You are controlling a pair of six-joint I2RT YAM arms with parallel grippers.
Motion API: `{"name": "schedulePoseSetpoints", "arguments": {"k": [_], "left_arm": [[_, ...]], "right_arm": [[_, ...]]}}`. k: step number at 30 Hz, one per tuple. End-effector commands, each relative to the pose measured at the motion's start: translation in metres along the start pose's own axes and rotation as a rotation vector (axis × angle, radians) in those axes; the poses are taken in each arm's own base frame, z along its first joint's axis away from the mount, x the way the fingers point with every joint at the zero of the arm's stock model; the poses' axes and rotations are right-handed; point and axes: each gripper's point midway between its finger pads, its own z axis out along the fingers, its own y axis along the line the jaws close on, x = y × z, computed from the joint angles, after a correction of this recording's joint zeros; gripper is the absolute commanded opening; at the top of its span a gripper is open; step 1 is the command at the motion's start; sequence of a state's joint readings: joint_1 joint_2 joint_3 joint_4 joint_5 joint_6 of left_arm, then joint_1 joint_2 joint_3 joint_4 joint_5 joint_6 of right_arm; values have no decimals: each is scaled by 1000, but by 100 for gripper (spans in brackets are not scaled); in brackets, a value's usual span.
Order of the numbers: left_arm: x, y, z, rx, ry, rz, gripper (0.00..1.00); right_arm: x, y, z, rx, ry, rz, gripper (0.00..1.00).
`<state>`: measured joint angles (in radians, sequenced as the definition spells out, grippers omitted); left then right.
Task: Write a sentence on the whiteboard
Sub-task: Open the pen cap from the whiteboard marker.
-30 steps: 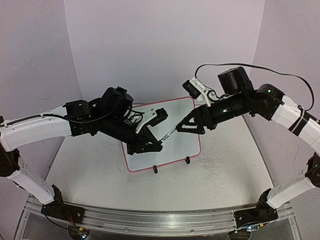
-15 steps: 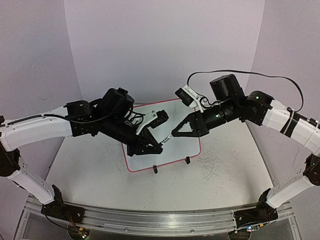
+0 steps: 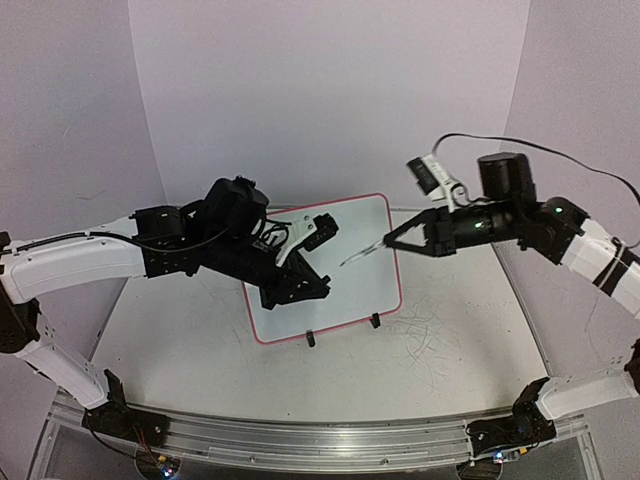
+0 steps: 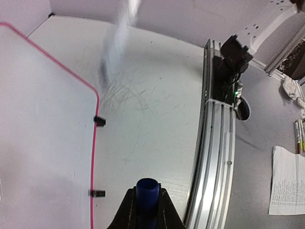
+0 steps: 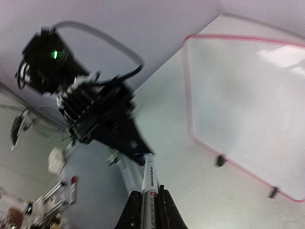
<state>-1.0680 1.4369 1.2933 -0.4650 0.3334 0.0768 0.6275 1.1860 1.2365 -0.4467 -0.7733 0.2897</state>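
Nearest the arm bases, a curved aluminium rail (image 3: pixel 300 435) edges the scratched white worktop (image 3: pixel 200 360), which has faint grey scribbles (image 3: pixel 420 335) towards its right side. Behind these marks stands the small, glossy, rounded-corner whiteboard (image 3: pixel 365 290) with a thin pink-red frame. It leans on a wire stand whose black feet (image 3: pixel 311 338) rest on the worktop, and the parts of its face that show are plain white.

In the overhead view the left end effector (image 3: pixel 300 285) lies over the board's lower left. Whether it touches the board cannot be told. Its fingers are closed on a dark blue cylindrical marker cap (image 4: pixel 147 188), open end up.

Further right, the right end effector (image 3: pixel 392 243) grips a white-barrelled marker (image 3: pixel 365 253) by its body. The marker points left towards the other arm, and its tip is held in the air off the board's face.

Beyond both is the pale lilac back wall (image 3: pixel 320 90).
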Motion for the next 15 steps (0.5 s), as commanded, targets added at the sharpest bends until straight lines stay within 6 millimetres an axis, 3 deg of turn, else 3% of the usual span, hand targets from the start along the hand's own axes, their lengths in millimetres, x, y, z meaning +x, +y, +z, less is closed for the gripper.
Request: {"name": "schedulePoseSetpoints", "arguments": {"k": [1,5,10,12,15], "left_arm": [[28,18,-21,-121,44,-64,0],[21,52,-60,-355,-70,-149,0],[16,107,-153,-824,-348,-369,0],[31,125,-195,-1031,-443,-472,0],[78,152,-227,-1248,-472,-668,0]], "right_arm": [[-45,-32,-88,202,-297,-94,0],[-57,-17,-118,243,-404,-166,0],[-72,-5,-136,281,-491,-230,0],[-75,-5,-139,290,-516,-237,0],[-80,-6,-141,290,-552,-236,0]]}}
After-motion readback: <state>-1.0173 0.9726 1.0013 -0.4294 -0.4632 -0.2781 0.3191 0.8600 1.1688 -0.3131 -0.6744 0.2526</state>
